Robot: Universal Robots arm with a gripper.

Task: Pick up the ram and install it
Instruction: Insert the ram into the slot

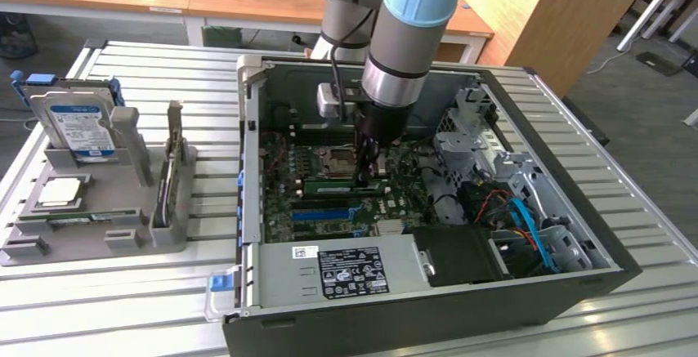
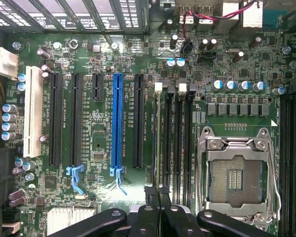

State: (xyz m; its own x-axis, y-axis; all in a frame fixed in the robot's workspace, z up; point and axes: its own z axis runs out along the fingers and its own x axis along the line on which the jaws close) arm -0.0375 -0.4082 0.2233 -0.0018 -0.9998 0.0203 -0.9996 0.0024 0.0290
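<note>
The ram (image 1: 327,187) is a thin green stick standing on edge in a memory slot of the motherboard, inside the open computer case (image 1: 248,169). In the wrist view the ram (image 2: 158,138) shows as a narrow edge running along the slot next to the black expansion slots. My gripper (image 1: 369,179) reaches straight down into the case at one end of the stick. Its black fingertips (image 2: 149,190) are shut on the ram's top edge at my gripper (image 2: 157,190).
The bare CPU socket (image 2: 235,177) lies beside the memory slots, a blue expansion slot (image 2: 118,121) on the other side. A grey tray (image 1: 22,251) at the exterior view's left holds a hard drive (image 1: 82,120), a processor chip (image 1: 60,192) and a green strip (image 1: 65,220). The power supply (image 1: 338,271) fills the case's near end.
</note>
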